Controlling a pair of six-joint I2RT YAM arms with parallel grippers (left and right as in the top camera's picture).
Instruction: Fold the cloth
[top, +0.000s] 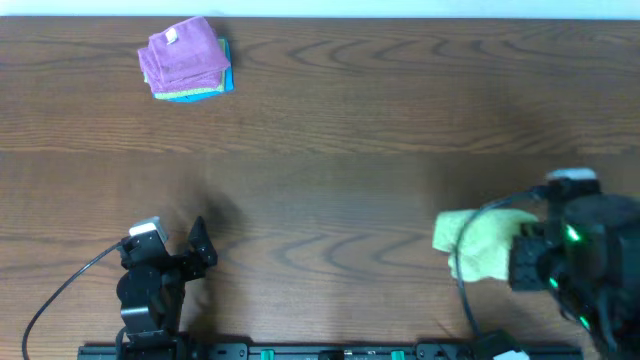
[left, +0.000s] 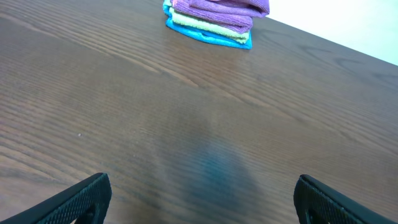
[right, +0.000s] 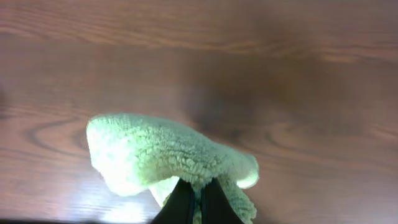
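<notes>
- At the lower right of the overhead view, the right arm (top: 585, 250) has its jaws pinched together on an edge of the light green cloth (right: 161, 149). In the wrist view the fleecy fabric bunches and droops from that pinch, so it looks fully lifted rather than lying flat.
- The cloth hangs as a crumpled lump just left of the arm, above the front of the bench (top: 380, 130), with no tidy fold in it yet. Gripping at an edge probably serves to carry or drag it onto open wood where it can be spread.
- At the lower left, the left arm (top: 150, 290) has its jaws wide apart and empty. They point across bare wood, likely waiting to take a second corner.
- Farthest away, at the upper left, lies a stack of folded cloths (top: 185, 60), purple on top, green beneath and blue at the bottom. It appears to be finished work, parked well apart from the working space.
</notes>
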